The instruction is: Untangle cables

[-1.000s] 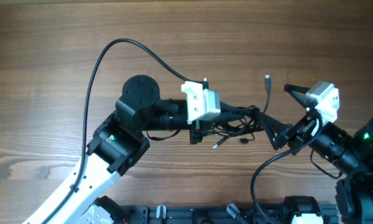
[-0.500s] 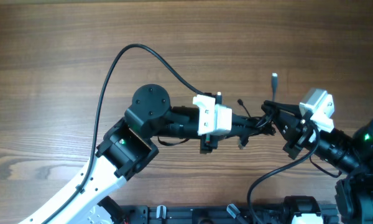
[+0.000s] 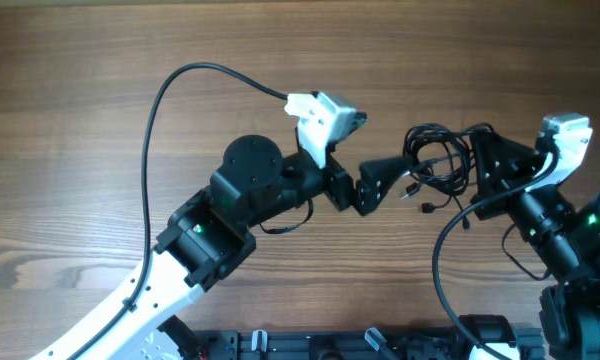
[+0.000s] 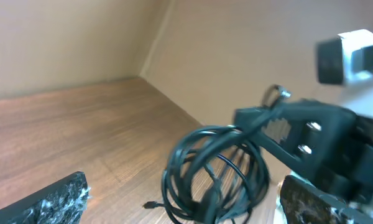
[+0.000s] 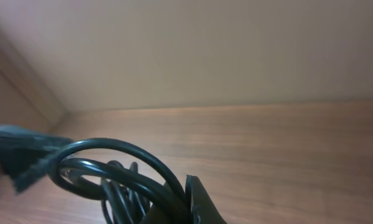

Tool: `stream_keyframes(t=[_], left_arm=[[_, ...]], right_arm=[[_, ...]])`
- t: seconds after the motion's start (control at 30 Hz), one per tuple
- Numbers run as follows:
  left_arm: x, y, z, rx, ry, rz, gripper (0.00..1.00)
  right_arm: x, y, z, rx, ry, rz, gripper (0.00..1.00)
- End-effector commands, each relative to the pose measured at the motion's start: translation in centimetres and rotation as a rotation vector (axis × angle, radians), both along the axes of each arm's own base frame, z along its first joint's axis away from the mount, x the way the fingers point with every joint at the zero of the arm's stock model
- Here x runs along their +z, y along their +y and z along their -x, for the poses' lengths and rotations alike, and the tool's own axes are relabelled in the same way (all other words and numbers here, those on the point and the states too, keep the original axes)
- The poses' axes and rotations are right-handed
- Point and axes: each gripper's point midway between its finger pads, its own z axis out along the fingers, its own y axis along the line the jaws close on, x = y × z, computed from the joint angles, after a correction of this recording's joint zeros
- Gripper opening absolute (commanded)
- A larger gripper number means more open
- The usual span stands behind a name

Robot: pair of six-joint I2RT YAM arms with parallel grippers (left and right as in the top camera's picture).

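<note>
Right of centre over the wooden surface (image 3: 100, 60), the cables (image 3: 438, 160) form one tangled coil of thin black loops. The right gripper (image 3: 477, 165) pinches the coil at its right side, clamped closed on the strands. Loose plug ends dangle below the coil. Left gripper (image 3: 383, 182) sits just left of the coil, not touching it. Left wrist view shows its fingers (image 4: 53, 198) spread wide, the coil in view between them. Coil looks raised off the surface, hanging from the right gripper.

Wood-grain table (image 3: 80, 60) w/ beige wall (image 5: 205, 50) at far edge.
</note>
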Motion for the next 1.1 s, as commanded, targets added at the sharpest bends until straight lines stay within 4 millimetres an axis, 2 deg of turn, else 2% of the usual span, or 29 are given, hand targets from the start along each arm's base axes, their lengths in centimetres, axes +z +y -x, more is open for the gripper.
stream_keyframes(t=[0.0,0.1,0.23,0.33,0.43,0.47,0.5,0.57,0.63,0.7,0.73,0.77,0.93,1.07], left_arm=[[0.1,0.5,-0.8,0.070,0.119,0.070,1.00],[0.1,0.4,-0.8,0.069,0.138,0.082,1.00],[0.3,-0.3,0.6,-0.021,0.143,0.083,1.00],[0.5,-0.8,1.5,-0.082,0.142,0.088,0.95],[0.9,-1.1,2.2,-0.131,0.134,0.098,0.79],[0.9,-1.1,2.2,-0.131,0.133,0.098,0.70],[0.9,-1.1,2.2,-0.131,0.133,0.098,0.55],[0.9,-1.1,2.2,-0.131,0.133,0.098,0.37],[0.9,-1.1,2.2,-0.131,0.133,0.098,0.25],[0.9,-1.1,2.2,-0.131,0.133,0.099,0.07],[0.9,-1.1,2.2,-0.131,0.133,0.098,0.04],[0.9,-1.1,2.2,-0.131,0.134,0.098,0.04],[0.7,-1.1,2.2,-0.129,0.129,0.088,0.04],[-0.2,-0.9,2.1,-0.118,0.134,0.050,0.04]], right_arm=[[2.5,2.7,1.3,0.170,-0.063,-0.064,0.04],[3.5,3.8,2.0,0.249,-0.096,-0.088,0.04],[4.1,4.0,2.1,0.257,-0.106,-0.118,0.04],[4.5,4.0,2.0,0.253,-0.109,-0.137,0.04],[4.9,3.9,2.0,0.246,-0.108,-0.171,0.04],[5.0,4.0,2.0,0.250,-0.111,-0.172,0.04],[5.0,4.0,2.0,0.250,-0.110,-0.174,0.04],[5.1,4.1,2.1,0.256,-0.101,-0.197,0.04],[5.6,4.5,2.4,0.291,-0.121,-0.199,0.04],[5.7,4.6,2.5,0.293,-0.119,-0.205,0.04],[5.7,4.6,2.5,0.293,-0.125,-0.195,0.04],[5.6,4.4,2.4,0.286,-0.135,-0.174,0.04],[3.1,0.6,0.1,0.037,-0.108,-0.025,0.05],[3.0,-2.1,-0.9,-0.115,-0.139,0.092,0.04]])
